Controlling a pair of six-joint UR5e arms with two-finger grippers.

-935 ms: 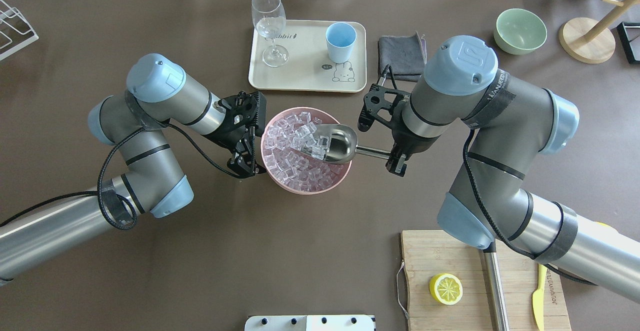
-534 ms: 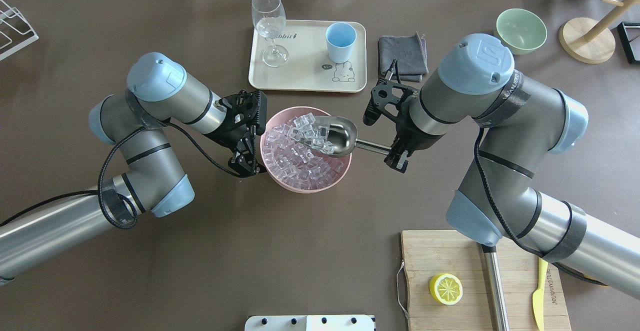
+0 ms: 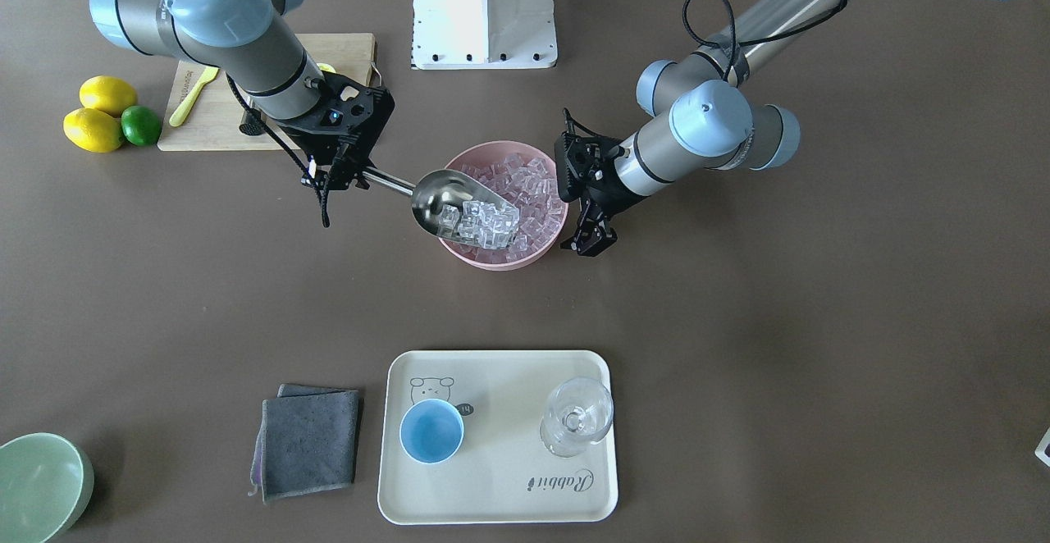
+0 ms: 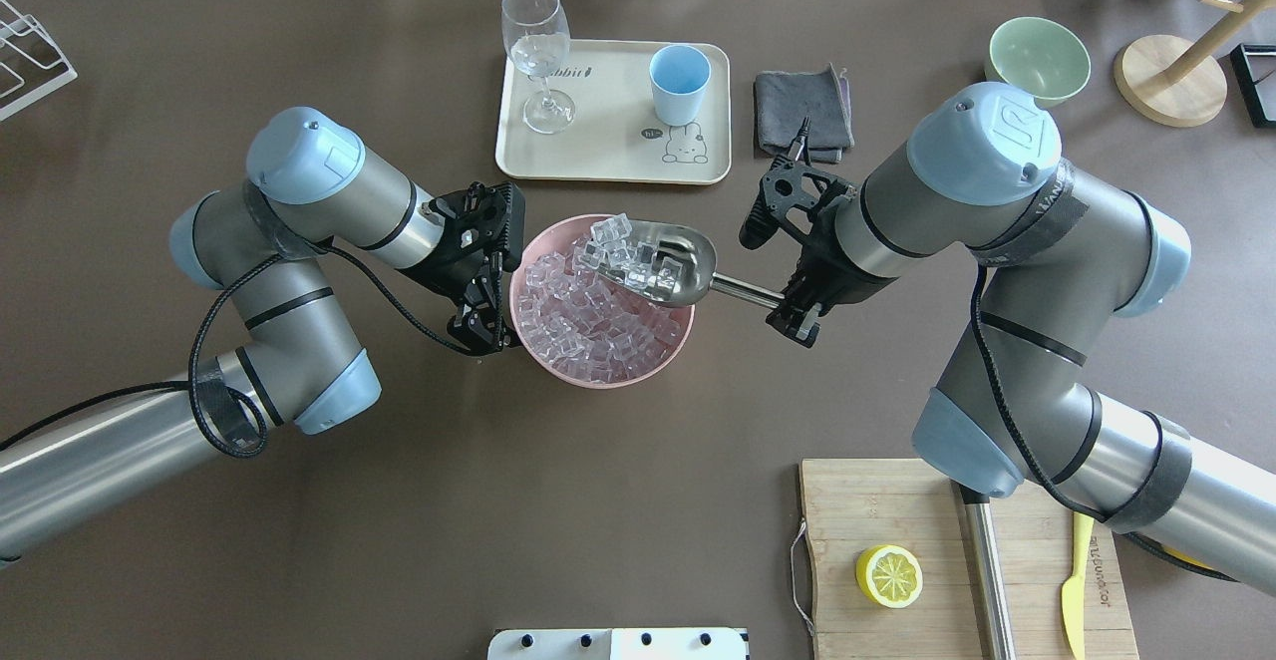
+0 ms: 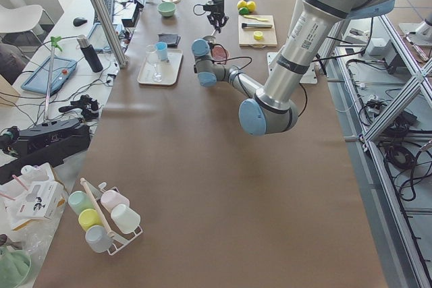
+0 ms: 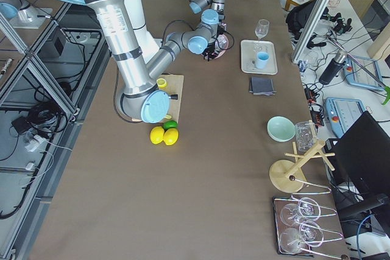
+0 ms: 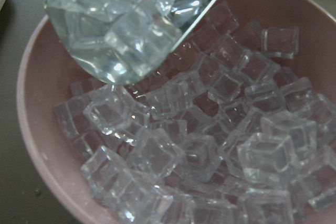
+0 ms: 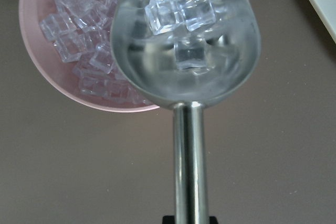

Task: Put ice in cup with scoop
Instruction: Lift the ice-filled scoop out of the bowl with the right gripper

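My right gripper is shut on the rod handle of the silver scoop. The scoop hangs over the far side of the pink bowl, its trough loaded with several clear ice cubes. The load also shows in the right wrist view. More ice fills the bowl. My left gripper is open at the bowl's left rim. The light-blue cup stands upright and holds nothing on the cream tray, beyond the bowl.
A stemmed glass stands on the tray left of the cup. A grey cloth and a pale green bowl lie to the right. A cutting board with a lemon half is at the near right.
My right gripper still holds the loaded scoop over the bowl. The bowl and my left gripper have shifted slightly left.
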